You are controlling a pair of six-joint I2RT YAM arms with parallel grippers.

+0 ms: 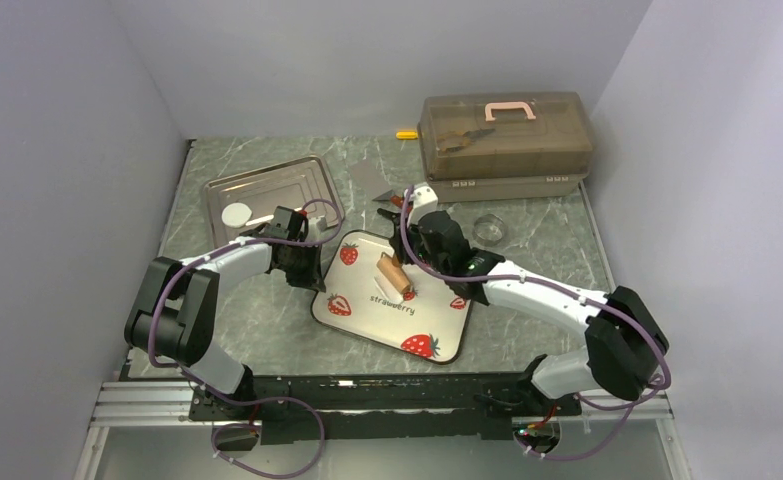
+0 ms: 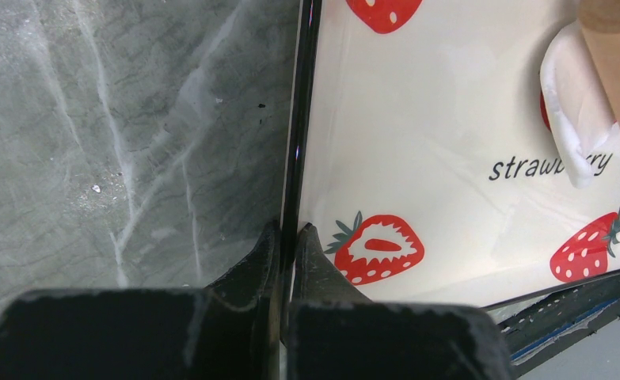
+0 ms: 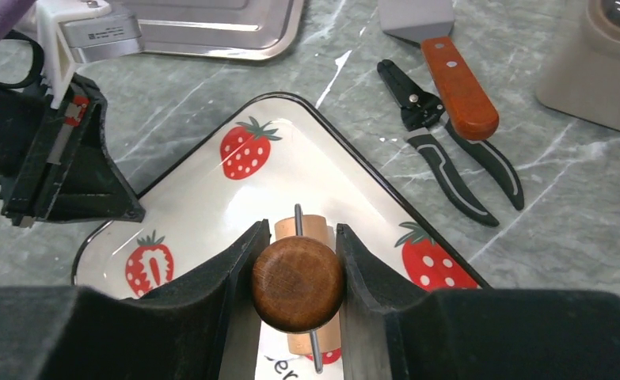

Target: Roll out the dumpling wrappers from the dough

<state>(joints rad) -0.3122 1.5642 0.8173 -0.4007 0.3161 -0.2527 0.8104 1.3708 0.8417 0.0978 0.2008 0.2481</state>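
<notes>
Right gripper (image 3: 298, 237) clamps the round handle of the wooden roller (image 3: 297, 283), whose barrel lies aslant over the middle of the strawberry plate (image 1: 367, 318). The dough (image 2: 572, 119) sits flattened beneath it, a white edge showing on the side toward the left arm. Left gripper (image 2: 288, 237) pinches the plate's near-left rim, jaws all but together. One finished dumpling wrapper (image 1: 237, 213) rests in the metal tray (image 1: 292, 180), well apart

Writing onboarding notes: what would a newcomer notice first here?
The strawberry tray mid-table: the right gripper clamps a wooden roller on a white lump of dough there, while the left gripper pinches the tray's left rim. Behind left, one round white wrapper lies in a metal tray.
</notes>
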